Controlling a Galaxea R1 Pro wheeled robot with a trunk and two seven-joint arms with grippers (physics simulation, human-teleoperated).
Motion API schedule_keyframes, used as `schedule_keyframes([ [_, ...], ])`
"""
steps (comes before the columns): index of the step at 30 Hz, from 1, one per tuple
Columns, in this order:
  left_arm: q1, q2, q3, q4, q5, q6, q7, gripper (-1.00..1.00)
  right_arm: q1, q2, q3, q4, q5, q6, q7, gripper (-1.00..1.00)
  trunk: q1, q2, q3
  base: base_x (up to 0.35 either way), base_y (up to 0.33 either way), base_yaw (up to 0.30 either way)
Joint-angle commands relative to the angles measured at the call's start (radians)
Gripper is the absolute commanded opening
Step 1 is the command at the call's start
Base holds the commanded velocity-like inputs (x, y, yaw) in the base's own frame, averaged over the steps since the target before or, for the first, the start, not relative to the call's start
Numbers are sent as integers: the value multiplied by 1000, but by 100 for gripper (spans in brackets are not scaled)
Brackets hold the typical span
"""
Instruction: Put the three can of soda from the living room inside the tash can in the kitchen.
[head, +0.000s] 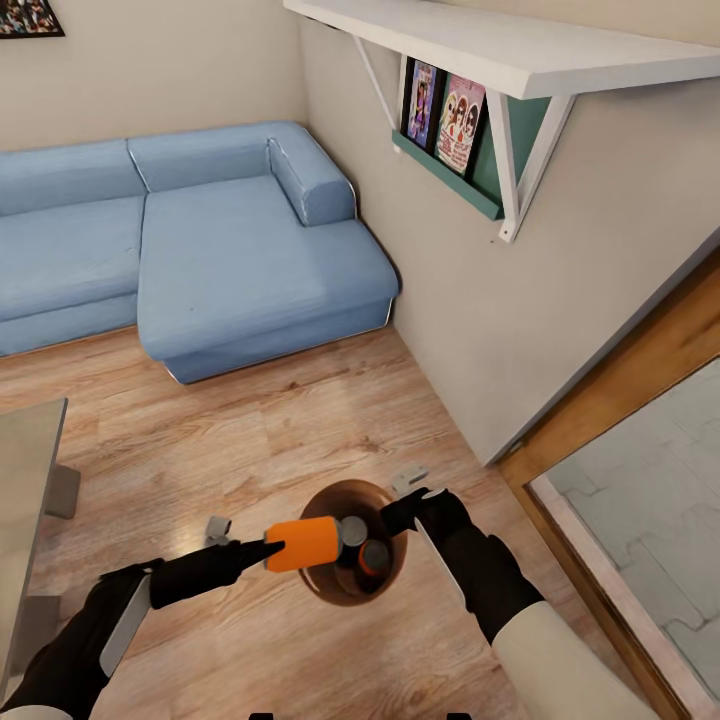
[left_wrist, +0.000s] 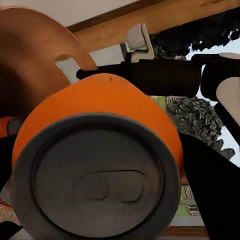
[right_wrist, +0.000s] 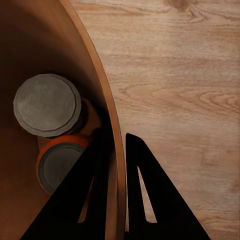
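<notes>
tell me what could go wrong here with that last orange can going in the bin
1. The left gripper holds the orange can on its side over the bin's rim, not centred; released now, it might strike the rim and roll across the floor.
2. Two cans already stand inside, so the third may jam on top.
3. The right gripper pinches only the bin's thin wall; a knock from the can could tip or slip it.

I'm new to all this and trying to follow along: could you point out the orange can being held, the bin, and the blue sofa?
held orange can (head: 303, 543): head view, on its orange side.
bin (right_wrist: 106, 107): right wrist view, on its brown rim.
blue sofa (head: 245, 265): head view, on the seat cushion.
</notes>
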Motion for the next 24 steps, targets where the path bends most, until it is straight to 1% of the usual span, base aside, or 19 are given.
schedule_keyframes([
  [1,0,0,-2,-1,0,0,7,-100,0,1,0,0,-14,0,7,-100,0,0,0,0,0,0],
  [3,0,-1,-5,-12,2,1,43,-100,0,1,0,0,-14,0,6,-100,0,0,0,0,0,0],
  [4,0,-1,-6,-36,2,1,65,-100,0,2,0,1,-14,0,6,-100,0,0,0,0,0,0],
  [11,0,-2,-7,-64,1,3,88,-100,0,6,0,2,-12,0,5,-100,0,0,0,0,0,0],
  [15,0,-13,-7,-65,0,3,95,-100,0,9,0,2,-12,0,-10,-100,0,0,0,0,0,0],
  [17,0,-21,-7,-67,0,3,132,-100,0,9,0,2,-13,1,-34,-100,0,0,0,0,0,0],
  [18,0,-24,-9,-68,0,3,166,-100,0,10,0,3,-14,1,-46,-100,0,0,0,0,0,0],
  [20,0,-27,-14,-69,1,3,197,-100,0,10,0,3,-14,2,-54,-100,0,0,0,0,0,0],
  [21,0,-29,-28,-69,1,3,228,-100,0,11,0,3,-15,2,-60,-100,0,0,0,0,0,0],
  [24,0,-30,-45,-69,0,3,259,-100,0,11,0,3,-15,2,-65,-100,0,0,0,0,0,0],
])
